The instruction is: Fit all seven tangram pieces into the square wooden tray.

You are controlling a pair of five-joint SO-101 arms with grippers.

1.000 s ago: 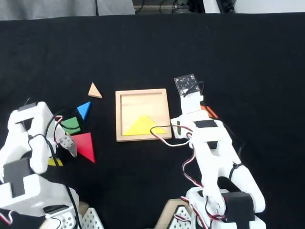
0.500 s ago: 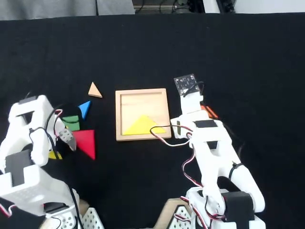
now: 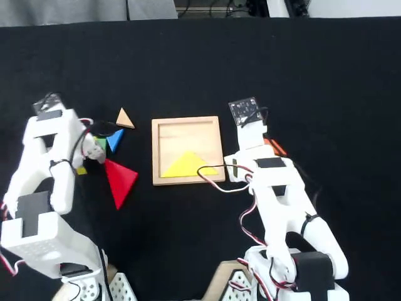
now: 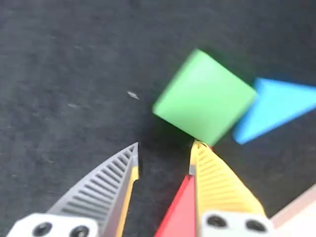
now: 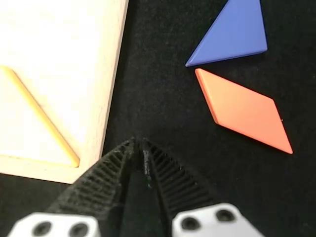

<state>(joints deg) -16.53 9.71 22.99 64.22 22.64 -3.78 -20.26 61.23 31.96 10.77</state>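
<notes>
**Tangram layout on the counter, seen from above and from both wrists**

In the high view, a square wooden tray (image 3: 187, 119) is seen at the middle of the black cloth counter (image 3: 188, 63). One flat yellow triangle (image 3: 187, 165) is laid inside it against the near rim. To one side of the tray, a tan triangle (image 3: 124, 118), a light blue triangle (image 3: 114, 140) and a red triangle (image 3: 121, 179) are spread on the cloth.

The left wrist view adds detail. The left pincer (image 4: 165, 148) is held moderately apart with part of the red triangle seen between its ribbed fingers, and one fingertip is placed just beside a corner of a smooth green square (image 4: 205, 96). That square is met at another corner by the light blue triangle.

In the right wrist view, the right pincer (image 5: 139, 144) is pressed together and empty, just outside the tray's pale wooden wall. A dark blue triangle (image 5: 234, 34) and an orange parallelogram (image 5: 244, 111) are shown close together on the cloth beyond it.
</notes>
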